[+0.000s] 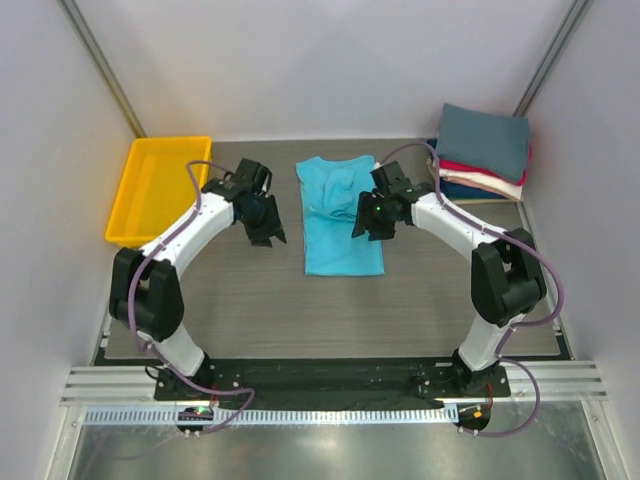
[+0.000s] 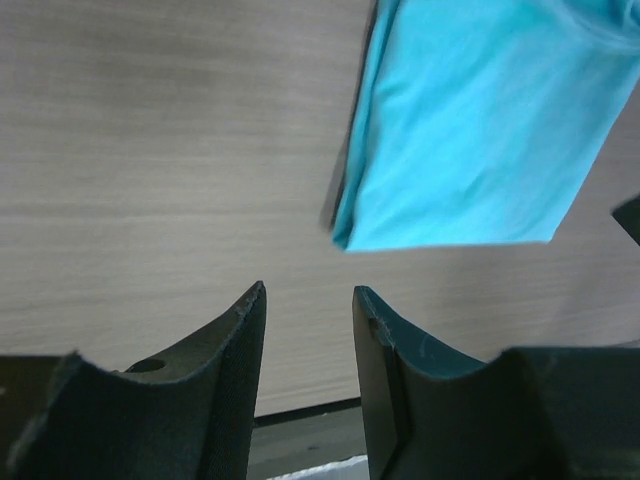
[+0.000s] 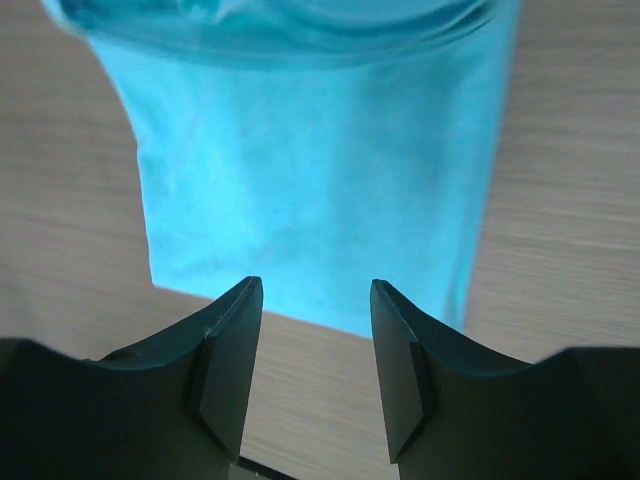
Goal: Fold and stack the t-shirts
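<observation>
The turquoise t-shirt (image 1: 338, 222) lies flat in the table's middle, folded into a long strip with its sleeves tucked in. It also shows in the left wrist view (image 2: 470, 130) and in the right wrist view (image 3: 320, 170). My left gripper (image 1: 268, 235) hovers open and empty just left of the shirt (image 2: 308, 300). My right gripper (image 1: 368, 228) hovers open and empty over the shirt's right edge (image 3: 315, 295). A stack of folded t-shirts (image 1: 483, 155), slate-grey on top with red, cream and navy below, sits at the back right.
A yellow plastic tray (image 1: 160, 188) stands at the back left of the wood-grain table (image 1: 250, 310). White walls close in the sides and back.
</observation>
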